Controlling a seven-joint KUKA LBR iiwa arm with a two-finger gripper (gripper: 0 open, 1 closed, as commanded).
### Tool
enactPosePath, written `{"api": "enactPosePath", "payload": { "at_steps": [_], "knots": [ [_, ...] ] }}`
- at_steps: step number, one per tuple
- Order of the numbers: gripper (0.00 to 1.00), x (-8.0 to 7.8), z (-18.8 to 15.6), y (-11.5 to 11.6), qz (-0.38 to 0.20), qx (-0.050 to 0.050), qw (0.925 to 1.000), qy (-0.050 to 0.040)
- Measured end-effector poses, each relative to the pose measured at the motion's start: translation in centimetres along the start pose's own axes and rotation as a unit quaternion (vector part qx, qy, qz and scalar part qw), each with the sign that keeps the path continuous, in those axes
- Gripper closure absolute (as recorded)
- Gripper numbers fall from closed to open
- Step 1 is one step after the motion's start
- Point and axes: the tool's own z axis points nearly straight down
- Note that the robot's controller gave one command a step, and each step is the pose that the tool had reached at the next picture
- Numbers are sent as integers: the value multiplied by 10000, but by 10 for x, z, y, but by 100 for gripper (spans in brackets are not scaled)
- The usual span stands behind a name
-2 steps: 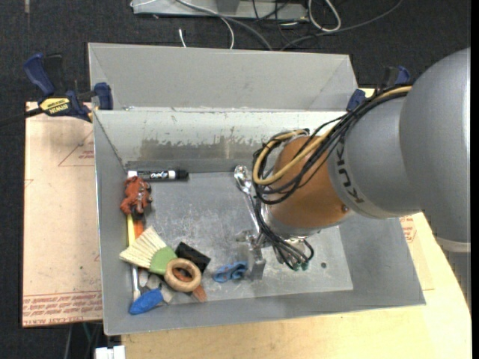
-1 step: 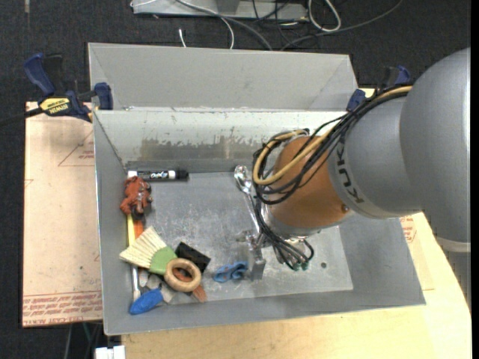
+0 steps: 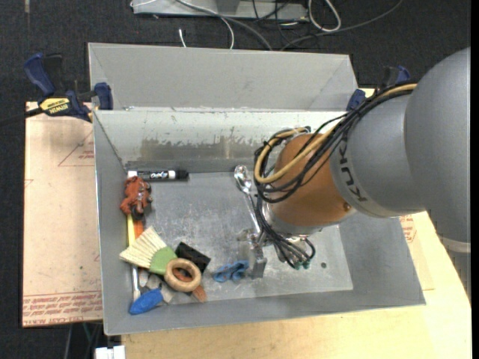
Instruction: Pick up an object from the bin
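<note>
Grey metal bin, front centre: small blue lumpy piece, likely plastic, just left of my claw; looks light, maybe slippery, so pinch its middle; claw opening I can't tell.

a small blue object, crumpled and irregular in shape, lies flat on the bare floor of the grey metal bin, close to its front wall, apart from the heap in the view's lower-left corner and just beside the gripper.
</note>
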Motion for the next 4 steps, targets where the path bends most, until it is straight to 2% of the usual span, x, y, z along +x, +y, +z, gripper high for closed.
{"api": "enactPosePath", "payload": {
  "at_steps": [1, 3, 4],
  "knots": [
    [100, 0, -6, 0, -5, -1, 10000, -5],
    [100, 0, -51, 1, -17, -4, 10000, 4],
    [100, 0, -90, 2, -21, -6, 10000, 16]
  ]
}}
